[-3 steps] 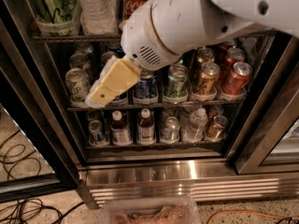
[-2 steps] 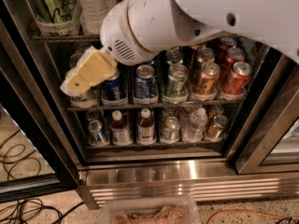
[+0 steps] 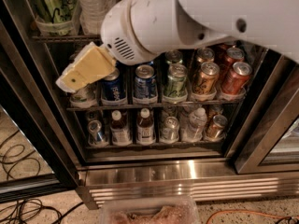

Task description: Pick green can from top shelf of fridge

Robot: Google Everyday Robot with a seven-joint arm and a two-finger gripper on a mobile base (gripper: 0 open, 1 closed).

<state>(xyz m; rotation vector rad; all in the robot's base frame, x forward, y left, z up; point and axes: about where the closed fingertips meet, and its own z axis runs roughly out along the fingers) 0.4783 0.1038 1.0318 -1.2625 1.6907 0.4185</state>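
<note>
The green can, tall, pale green with black script, stands in a clear bin at the left end of the top shelf of the fridge. Its top is cut off by the picture's edge. My gripper, cream-yellow at the end of the big white arm, hangs in front of the left end of the middle rack. It is below the green can and a little to its right, and holds nothing I can see.
A clear water bottle stands right of the green can. Short cans fill the middle rack and small bottles and cans the lower one. The open door's frame angles in at left. Cables lie on the floor at left, with a plastic tub at the bottom.
The arm has swung left and a little up, carrying the gripper from the middle of the can rack to its left end, closer under the green can.
</note>
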